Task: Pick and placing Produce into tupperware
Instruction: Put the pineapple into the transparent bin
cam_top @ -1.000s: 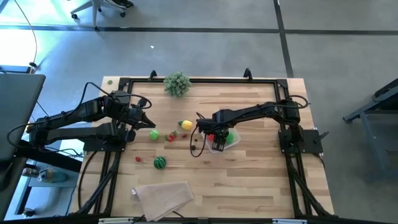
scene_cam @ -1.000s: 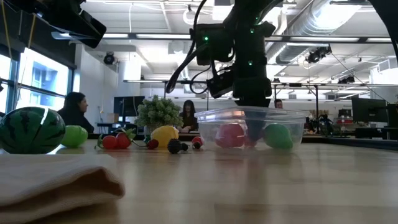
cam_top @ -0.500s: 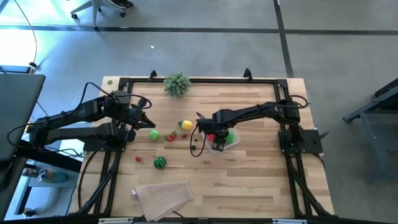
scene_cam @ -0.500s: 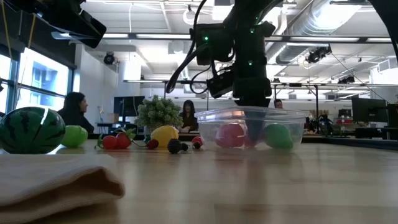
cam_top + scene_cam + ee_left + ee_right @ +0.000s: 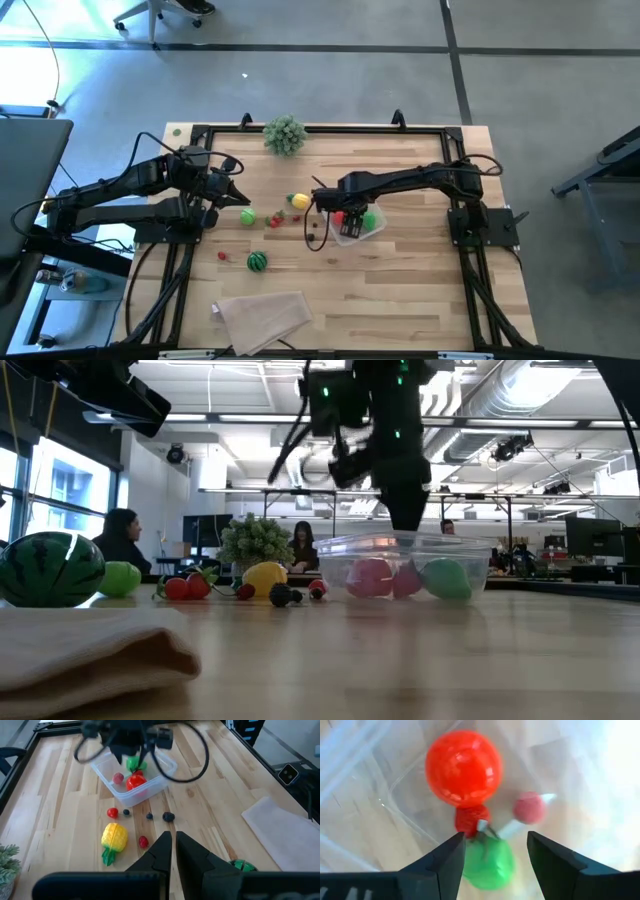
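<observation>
**Observer:** Where is your right arm sitting?

**Operator:** I'm holding the right gripper (image 5: 340, 213) directly above the tupperware (image 5: 366, 230), near the middle of the table (image 5: 400, 290). Its fingers (image 5: 445, 865) are standing apart with nothing between them. Through its wrist camera I'm looking down at a big red ball (image 5: 463, 768), a small red piece (image 5: 471, 818), a pink piece (image 5: 530, 806) and a green piece (image 5: 488, 862), all lying inside the container.

**Observer:** And the loose produce?

**Operator:** I'm seeing it scattered on the table on the left arm's side of the tupperware: a yellow fruit with a green stem (image 5: 113, 839), a small red piece (image 5: 112, 812) and a few dark berries (image 5: 168, 816) beside the container. A green piece (image 5: 246, 216) is lying near the left gripper, and the striped watermelon ball (image 5: 257, 261) is lying well apart, toward the folded cloth (image 5: 262, 317).

**Observer:** Left arm?

**Operator:** I'm keeping the left gripper (image 5: 232, 192) out at the table's left side with its fingers (image 5: 158, 851) pressed together, empty. A bushy plant (image 5: 285, 134) is standing at the far edge.
</observation>
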